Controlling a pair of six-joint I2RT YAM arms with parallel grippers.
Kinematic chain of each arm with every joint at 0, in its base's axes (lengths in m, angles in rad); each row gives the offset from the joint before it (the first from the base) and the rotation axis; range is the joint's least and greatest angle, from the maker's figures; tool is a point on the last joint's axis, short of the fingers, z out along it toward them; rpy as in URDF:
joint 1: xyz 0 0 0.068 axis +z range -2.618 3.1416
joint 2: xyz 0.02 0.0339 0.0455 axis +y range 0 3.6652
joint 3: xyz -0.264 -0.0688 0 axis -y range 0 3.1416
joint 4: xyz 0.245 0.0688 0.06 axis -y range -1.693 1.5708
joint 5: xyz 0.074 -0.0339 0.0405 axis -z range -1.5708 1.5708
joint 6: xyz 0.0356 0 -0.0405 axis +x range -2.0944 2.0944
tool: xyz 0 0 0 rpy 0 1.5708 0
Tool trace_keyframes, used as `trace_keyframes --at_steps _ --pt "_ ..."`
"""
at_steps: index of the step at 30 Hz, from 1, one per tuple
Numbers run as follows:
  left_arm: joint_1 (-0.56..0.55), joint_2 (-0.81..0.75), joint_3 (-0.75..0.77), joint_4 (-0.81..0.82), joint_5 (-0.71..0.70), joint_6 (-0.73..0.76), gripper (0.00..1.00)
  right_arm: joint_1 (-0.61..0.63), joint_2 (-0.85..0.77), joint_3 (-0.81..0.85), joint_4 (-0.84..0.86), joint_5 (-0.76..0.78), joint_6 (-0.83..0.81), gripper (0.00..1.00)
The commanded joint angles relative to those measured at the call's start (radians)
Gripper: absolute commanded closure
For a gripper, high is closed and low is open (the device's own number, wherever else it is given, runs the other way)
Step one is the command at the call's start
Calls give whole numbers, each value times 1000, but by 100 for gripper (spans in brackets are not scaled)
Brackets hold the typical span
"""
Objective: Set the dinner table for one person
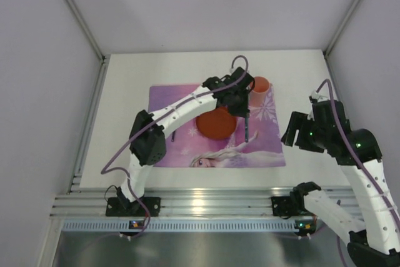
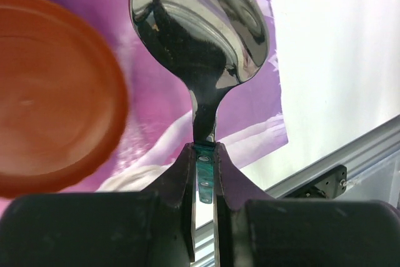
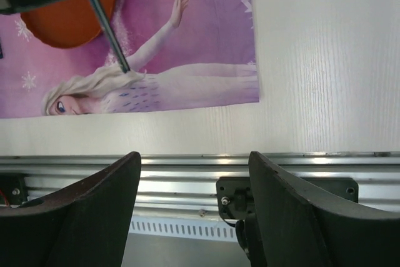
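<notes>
Orange plate is sitting mid-placemat, with the cup at the mat's far right corner, all lying centred on the white dinner table. Left gripper is pinching the spoon at its neck and hanging it just right of the plate. My read: spoon placement underway, set-down not yet done. Right gripper is hovering spread and empty near the table's right edge. Left wrist view is showing the grip. Right wrist view is showing the spoon's end low over the placemat, contact unclear.
</notes>
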Motion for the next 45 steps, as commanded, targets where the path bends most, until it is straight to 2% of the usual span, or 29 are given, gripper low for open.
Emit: trace_keyframes --at_steps 1,5,16,20,24,25,31,33,35,38,39,41,45 --pt "-56 75 101 51 -56 -31 100 -12 -51 10 -115 28 12 30" --pt "-92 179 156 30 -66 -78 100 -12 -115 13 -167 35 18 29" --pt "-120 252 133 86 -130 -66 100 -12 -187 -31 -204 24 30 29" --pt "-120 279 158 57 -164 -68 98 -12 -192 -53 -189 21 29 29" --pt "-120 273 146 53 -191 -80 78 -12 -192 -79 -177 12 29 29" --pt "-120 270 141 56 -194 -83 71 -11 -192 -83 -175 13 27 29" --pt "-120 239 136 91 -196 -89 50 -12 -201 -100 -173 16 23 29" --pt "-120 227 139 105 -198 -88 40 -11 -206 -108 -167 16 21 29" --pt "-120 210 156 102 -204 -89 34 -12 -206 -111 -163 15 18 29" --pt "-120 178 188 76 -210 -85 31 -11 -198 -91 -154 5 13 29" --pt "-120 161 192 65 -231 -83 27 -12 -198 -83 -150 -4 10 29" --pt "-120 85 166 31 -274 -76 3 -12 -198 -50 -129 -24 0 29" --pt "-120 -119 17 -7 -435 -30 2 -12 -226 9 -48 -141 -7 28"
